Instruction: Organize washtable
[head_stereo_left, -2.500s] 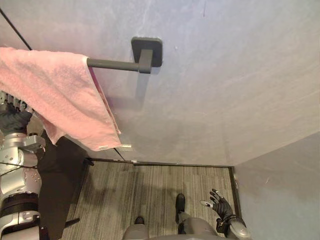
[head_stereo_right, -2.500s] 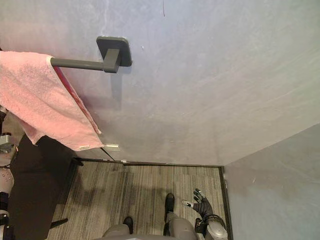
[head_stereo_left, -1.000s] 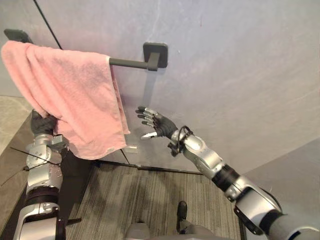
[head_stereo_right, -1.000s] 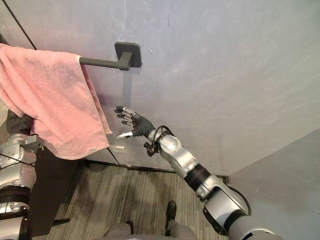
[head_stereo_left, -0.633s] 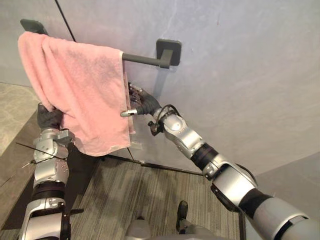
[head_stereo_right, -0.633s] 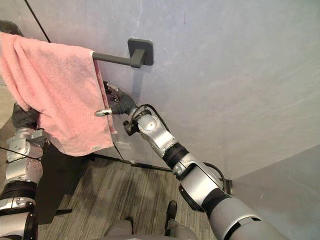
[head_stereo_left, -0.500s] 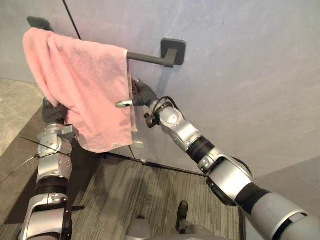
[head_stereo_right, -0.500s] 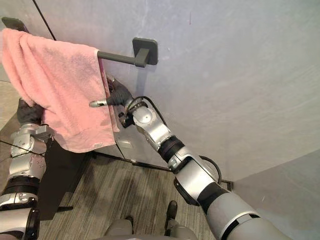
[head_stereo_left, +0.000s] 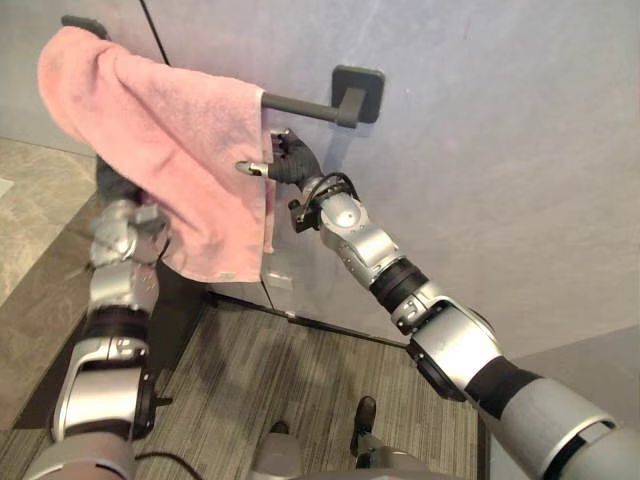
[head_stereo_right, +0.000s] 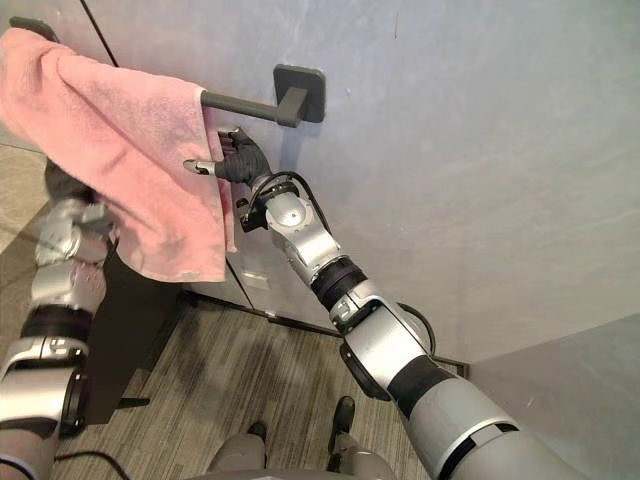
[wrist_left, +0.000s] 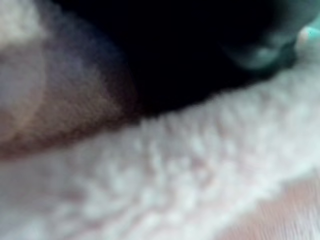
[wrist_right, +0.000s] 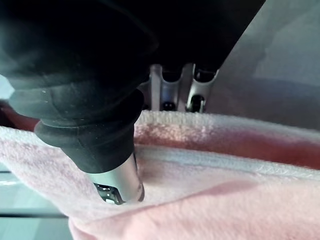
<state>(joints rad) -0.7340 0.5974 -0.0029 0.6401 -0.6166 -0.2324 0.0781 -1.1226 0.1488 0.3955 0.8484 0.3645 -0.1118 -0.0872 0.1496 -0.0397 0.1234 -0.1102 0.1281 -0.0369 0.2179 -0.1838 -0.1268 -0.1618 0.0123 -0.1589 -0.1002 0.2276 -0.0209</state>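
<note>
Higher than half a second ago, right hand is closing on the towel at its right edge just below the bar, thumb in front, likely to straighten it. Left hand sits under the draped towel; I cannot tell its grip.

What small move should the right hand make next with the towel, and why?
Probably slide the pink towel slightly along the bar toward the bracket, to spread it. The right hand is closing on the towel's right edge between thumb and fingers. The towel hangs bunched and slanted, and there is bare bar beside it.
</note>
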